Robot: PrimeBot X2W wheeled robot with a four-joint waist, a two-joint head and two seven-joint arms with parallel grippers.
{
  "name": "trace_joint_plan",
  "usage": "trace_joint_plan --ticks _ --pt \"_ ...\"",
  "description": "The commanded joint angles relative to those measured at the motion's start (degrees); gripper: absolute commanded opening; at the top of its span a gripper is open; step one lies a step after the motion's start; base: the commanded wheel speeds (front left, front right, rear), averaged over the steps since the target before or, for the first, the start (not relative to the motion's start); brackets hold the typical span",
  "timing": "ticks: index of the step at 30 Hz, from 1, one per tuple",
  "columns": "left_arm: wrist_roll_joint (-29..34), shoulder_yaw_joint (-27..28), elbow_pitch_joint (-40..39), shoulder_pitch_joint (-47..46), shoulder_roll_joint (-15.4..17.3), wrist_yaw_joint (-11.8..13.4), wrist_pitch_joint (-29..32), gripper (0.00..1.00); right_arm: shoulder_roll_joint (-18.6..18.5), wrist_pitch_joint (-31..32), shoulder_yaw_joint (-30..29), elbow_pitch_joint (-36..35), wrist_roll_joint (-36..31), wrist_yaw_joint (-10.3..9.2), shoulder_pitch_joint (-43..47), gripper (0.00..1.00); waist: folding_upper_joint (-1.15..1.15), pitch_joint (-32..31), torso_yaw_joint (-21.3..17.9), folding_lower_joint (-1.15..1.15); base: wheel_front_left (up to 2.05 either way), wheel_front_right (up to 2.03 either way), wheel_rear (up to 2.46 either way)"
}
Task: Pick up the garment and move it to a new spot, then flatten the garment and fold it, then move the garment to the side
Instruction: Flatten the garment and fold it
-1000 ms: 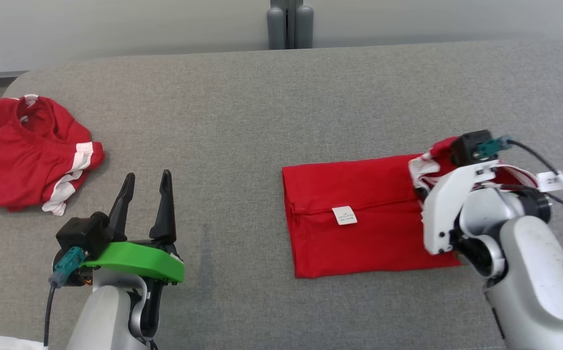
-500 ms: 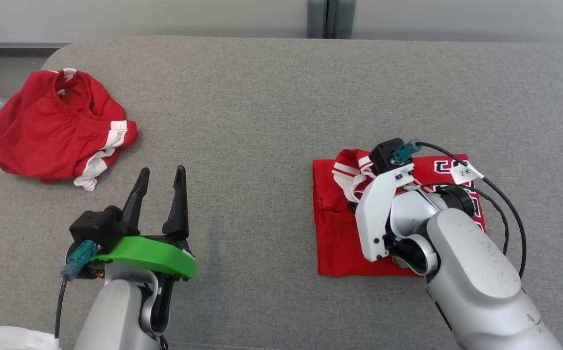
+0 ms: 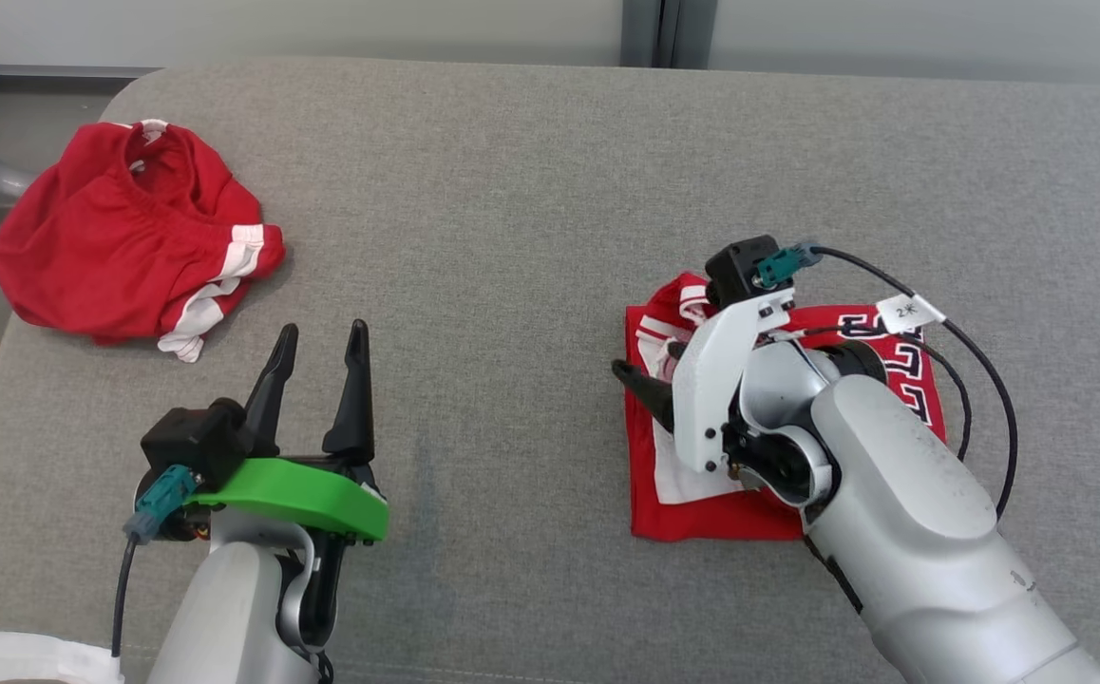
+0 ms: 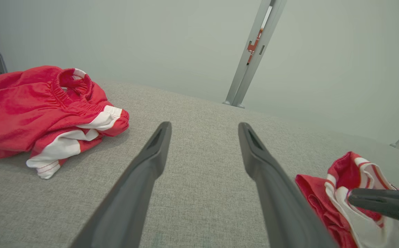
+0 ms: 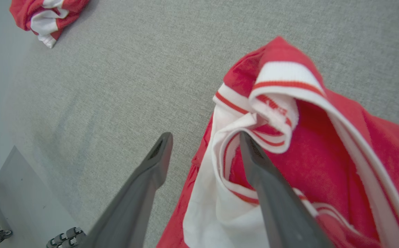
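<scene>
Two red garments: the folded jersey [image 3: 702, 518] lies under my right gripper's [image 5: 204, 136] spread fingers, one tip touching its white trim [image 5: 282, 74]; crumpled shorts [image 3: 123, 256] lie ahead-left of my left gripper's [image 3: 320, 331] spread fingers.

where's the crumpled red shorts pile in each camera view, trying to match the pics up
Head view: the red shorts lie at the upper left.
Left wrist view: the red shorts are at the left edge, about mid-height.
Right wrist view: the red shorts are in the top left corner, partly cut off.
Shared landmark: the folded red jersey, which lies off to the right of the shorts in all three.
</scene>
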Motion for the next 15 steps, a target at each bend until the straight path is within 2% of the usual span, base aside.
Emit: trace_joint_plan --ticks 1,4,8,15 --pt "0.16 0.32 -0.04 -0.53 0.13 -0.15 0.00 1.00 0.04 -1.21 0.52 -1.66 3.48 0.03 -1.04 1.00 0.00 -0.14 -0.25 0.00 0.00 0.00 0.00" --pt "0.43 0.72 -0.17 0.13 0.35 -0.15 0.00 1.00 -0.06 -2.63 0.66 -4.02 7.03 0.02 -1.43 1.00 0.00 -0.42 -0.95 0.00 0.00 0.00 0.00" --pt "0.61 1.13 -0.34 0.57 0.66 -0.15 0.00 1.00 -1.11 -4.99 -2.59 -7.87 9.28 0.02 -1.00 1.00 0.00 -0.97 -1.93 0.00 0.00 0.00 0.00" --pt "0.96 1.14 -0.61 1.21 0.70 -0.15 0.00 1.00 -7.66 -13.98 -11.39 -12.23 1.65 0.03 3.10 1.00 0.00 -2.02 -3.49 0.00 0.00 0.00 0.00"
